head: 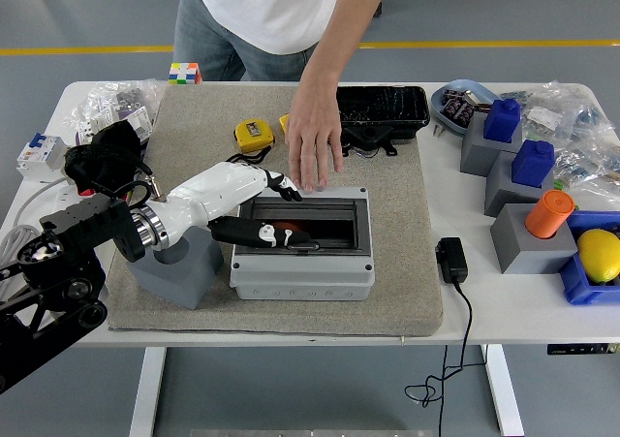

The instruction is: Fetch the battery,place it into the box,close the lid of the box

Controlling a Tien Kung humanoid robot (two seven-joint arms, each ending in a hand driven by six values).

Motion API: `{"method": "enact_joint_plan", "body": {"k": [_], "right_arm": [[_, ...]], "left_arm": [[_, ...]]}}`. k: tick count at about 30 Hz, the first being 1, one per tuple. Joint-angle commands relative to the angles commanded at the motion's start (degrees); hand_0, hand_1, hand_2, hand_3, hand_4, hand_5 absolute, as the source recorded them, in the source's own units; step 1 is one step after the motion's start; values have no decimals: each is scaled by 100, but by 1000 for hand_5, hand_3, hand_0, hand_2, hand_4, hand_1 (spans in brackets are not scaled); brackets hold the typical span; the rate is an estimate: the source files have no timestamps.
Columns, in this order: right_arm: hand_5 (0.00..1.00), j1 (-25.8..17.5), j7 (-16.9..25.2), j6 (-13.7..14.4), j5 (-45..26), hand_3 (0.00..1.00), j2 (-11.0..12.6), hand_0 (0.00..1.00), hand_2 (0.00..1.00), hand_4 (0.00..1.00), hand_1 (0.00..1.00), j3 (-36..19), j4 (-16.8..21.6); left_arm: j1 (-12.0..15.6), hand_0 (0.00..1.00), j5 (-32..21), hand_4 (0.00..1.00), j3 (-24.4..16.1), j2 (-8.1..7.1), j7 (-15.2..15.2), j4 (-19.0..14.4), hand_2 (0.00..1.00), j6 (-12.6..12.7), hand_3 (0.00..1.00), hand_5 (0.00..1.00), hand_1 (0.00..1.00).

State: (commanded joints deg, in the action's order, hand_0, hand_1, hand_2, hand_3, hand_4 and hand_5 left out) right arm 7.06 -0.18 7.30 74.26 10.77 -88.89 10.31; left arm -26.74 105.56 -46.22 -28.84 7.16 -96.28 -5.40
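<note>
The grey box sits on the beige mat, its clear lid lying down over the opening. An orange battery shows inside, at the left part. My left hand, white with black fingers, reaches over the box's left end. Its thumb lies along the lid's front and the other fingers point at the rear left corner, spread and holding nothing. A person's hand hovers palm down just behind the box, fingertips close to its rear edge. My right arm is out of view.
A grey block stands under my left wrist. Behind the box lie a yellow tape measure and a black tray. A black adapter with its cable lies right of the mat. Grey blocks with blue and orange parts stand at the right.
</note>
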Motion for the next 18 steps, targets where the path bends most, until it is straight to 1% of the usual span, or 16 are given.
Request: {"method": "enact_joint_plan", "body": {"k": [5, 7, 8, 10, 13, 14, 16, 18], "right_arm": [[998, 8, -2, 0, 36, 825, -41, 815, 773, 998, 796, -40, 0], [998, 0, -5, -2, 56, 825, -67, 815, 773, 998, 796, -57, 0], [998, -5, -8, -3, 67, 826, -81, 814, 773, 998, 797, -66, 0], [998, -16, -19, -6, 102, 826, -118, 814, 773, 998, 797, -91, 0], [998, -15, -24, -7, 153, 826, -161, 814, 773, 998, 797, -144, 0], [998, -12, -22, -6, 162, 825, -170, 815, 773, 998, 796, -157, 0], [998, -5, -13, -8, 170, 825, -199, 815, 773, 998, 796, -169, 0], [998, -1, -22, -6, 214, 825, -228, 815, 773, 998, 796, -211, 0]], "left_arm": [[267, 778, 145, 998, -851, 373, -134, 117, 718, 64, 726, 998, 759], [409, 778, 150, 998, -1304, 646, -297, 217, 718, 178, 726, 998, 759], [456, 778, 115, 998, -1518, 771, -389, 266, 758, 246, 757, 998, 795], [526, 778, 8, 998, -1953, 1043, -629, 376, 758, 408, 757, 998, 795], [568, 778, -171, 998, -2488, 1323, -904, 500, 758, 574, 757, 998, 795], [574, 820, -246, 998, -2630, 1385, -960, 534, 825, 581, 788, 998, 870], [617, 820, -447, 998, -3001, 1520, -1065, 594, 825, 550, 788, 998, 870], [656, 820, -675, 998, -3258, 1575, -1162, 647, 825, 559, 788, 998, 870]]}}
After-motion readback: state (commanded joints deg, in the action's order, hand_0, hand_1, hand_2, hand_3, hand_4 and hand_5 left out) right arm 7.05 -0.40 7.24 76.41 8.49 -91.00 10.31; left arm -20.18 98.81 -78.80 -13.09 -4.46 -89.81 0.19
